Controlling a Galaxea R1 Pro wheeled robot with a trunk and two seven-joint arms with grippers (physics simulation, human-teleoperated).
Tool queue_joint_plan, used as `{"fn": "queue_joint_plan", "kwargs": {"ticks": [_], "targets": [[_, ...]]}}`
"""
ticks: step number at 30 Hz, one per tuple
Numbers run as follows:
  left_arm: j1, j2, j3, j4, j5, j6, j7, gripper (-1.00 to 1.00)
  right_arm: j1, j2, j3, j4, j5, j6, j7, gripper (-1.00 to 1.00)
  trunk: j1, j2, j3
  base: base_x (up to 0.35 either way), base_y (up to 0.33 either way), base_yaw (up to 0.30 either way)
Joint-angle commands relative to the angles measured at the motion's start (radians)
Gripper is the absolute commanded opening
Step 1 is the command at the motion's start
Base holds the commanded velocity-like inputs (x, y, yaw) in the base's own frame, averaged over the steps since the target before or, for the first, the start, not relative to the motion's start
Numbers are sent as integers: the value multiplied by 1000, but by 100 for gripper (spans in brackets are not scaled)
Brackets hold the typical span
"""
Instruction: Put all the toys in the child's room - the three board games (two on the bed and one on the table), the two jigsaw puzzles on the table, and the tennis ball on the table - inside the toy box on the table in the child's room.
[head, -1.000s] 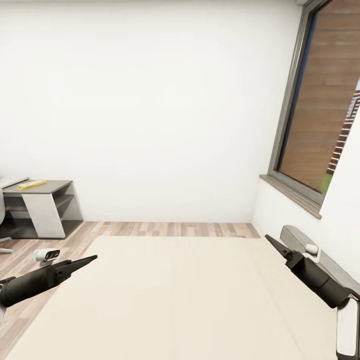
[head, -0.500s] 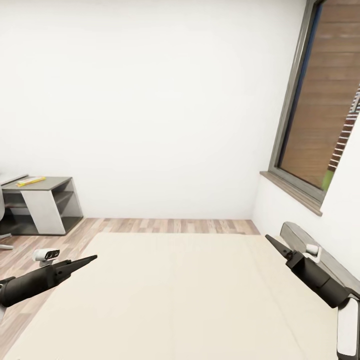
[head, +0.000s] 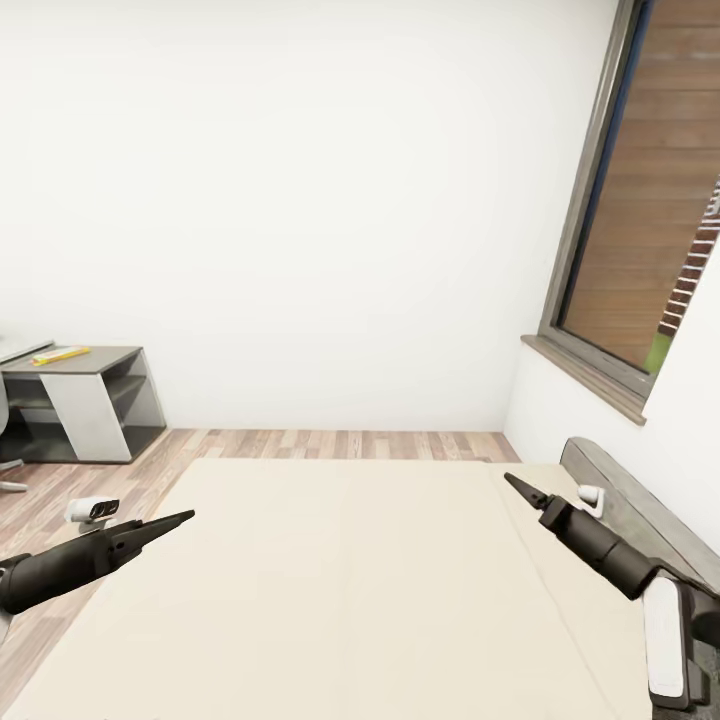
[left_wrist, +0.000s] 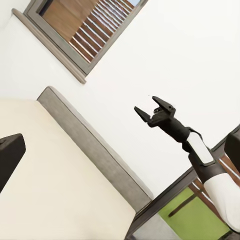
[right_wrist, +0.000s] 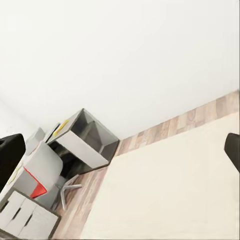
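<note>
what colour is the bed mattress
Plain beige, with a grey headboard; the mattress shows best in the head view.

Matte black arms, tapered black pincer (head: 524, 492) tips, white forearm panel, small white wrist camera.

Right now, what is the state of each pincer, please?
Left pincer: cannot be told, its tip looks like one point.
Right pincer: open, holding nothing.
</note>
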Motion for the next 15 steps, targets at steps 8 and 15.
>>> {"fn": "queue_joint_plan", "kwargs": {"ticks": [8,15], "targets": [[-1,1,1,1,0,11,-1,100,-6,-2,118,61,-2,7,-319,100,0,-2,-15,0,0,0],[-1,1,0,1,0,11,0,100,-55,-1,174,201,0,19,-586,100,0,-2,-26,0,0,0]]}}
